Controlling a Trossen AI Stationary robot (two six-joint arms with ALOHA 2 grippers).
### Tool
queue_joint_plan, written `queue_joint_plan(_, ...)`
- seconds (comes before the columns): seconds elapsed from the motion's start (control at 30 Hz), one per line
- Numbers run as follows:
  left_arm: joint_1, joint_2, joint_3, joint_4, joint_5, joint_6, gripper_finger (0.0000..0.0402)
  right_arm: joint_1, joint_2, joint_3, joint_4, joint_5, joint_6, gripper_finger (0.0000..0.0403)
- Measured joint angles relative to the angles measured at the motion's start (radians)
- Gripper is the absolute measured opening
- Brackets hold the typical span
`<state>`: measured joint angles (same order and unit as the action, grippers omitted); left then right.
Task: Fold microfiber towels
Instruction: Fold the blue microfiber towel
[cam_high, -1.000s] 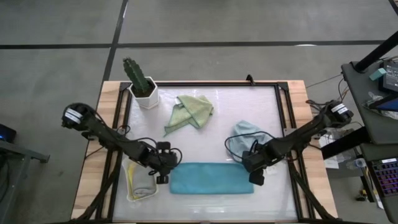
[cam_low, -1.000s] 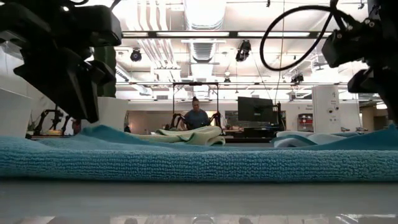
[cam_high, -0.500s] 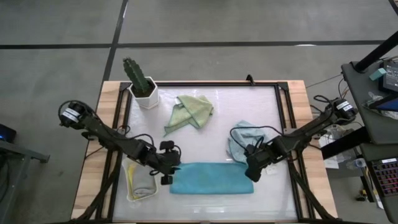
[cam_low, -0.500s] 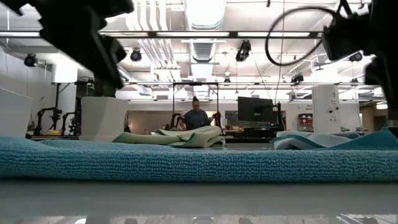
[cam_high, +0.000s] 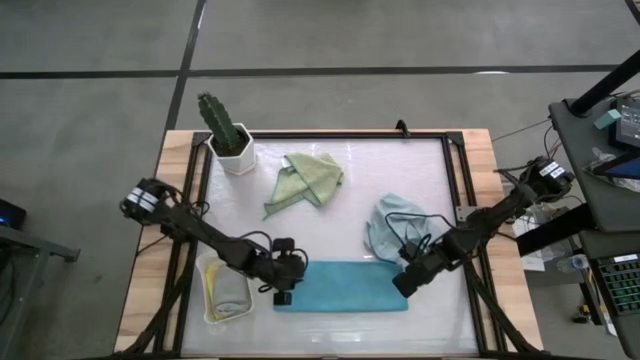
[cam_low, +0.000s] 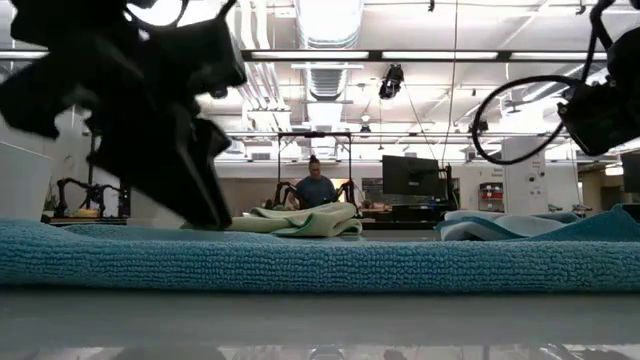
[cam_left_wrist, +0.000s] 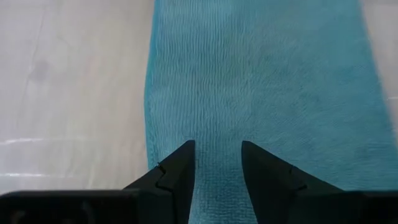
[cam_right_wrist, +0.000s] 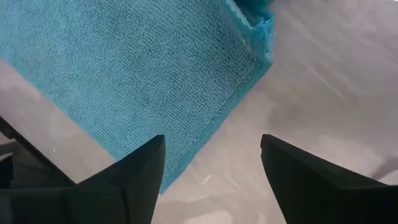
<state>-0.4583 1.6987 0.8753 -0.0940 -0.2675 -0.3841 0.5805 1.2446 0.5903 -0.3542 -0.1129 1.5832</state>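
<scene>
The white rectangular table (cam_high: 330, 200) carries a teal microfiber towel (cam_high: 342, 285), folded into a long strip (near its front edge). The left gripper (cam_left_wrist: 216, 163) sits over the strip's left end, its fingers slightly parted with teal pile between them, grasping nothing. The right gripper (cam_right_wrist: 208, 168) hangs over the right end, fingers spread wide, one corner between them.

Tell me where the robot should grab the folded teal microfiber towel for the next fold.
Probably at its short ends: the folded teal microfiber towel lies flat as a long strip, so pinch an end's edge from above. The left gripper hangs over the left end, the right gripper over the right corner.
</scene>
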Motion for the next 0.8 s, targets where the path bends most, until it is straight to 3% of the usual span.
queue_joint_plan(0.27,0.001,0.038,0.005,0.008,-0.003,0.0,0.0116,0.038,0.042,-0.028,0.086,0.079,0.017,0.0258)
queue_joint_plan(0.53,0.005,0.032,0.013,0.015,-0.041,-0.001,0.0116,0.038,0.145,-0.029,0.326,0.099,-0.068,0.0252)
queue_joint_plan(0.8,0.006,0.032,0.011,0.013,-0.046,-0.001,0.0116,0.037,0.155,-0.03,0.348,0.142,-0.083,0.0199)
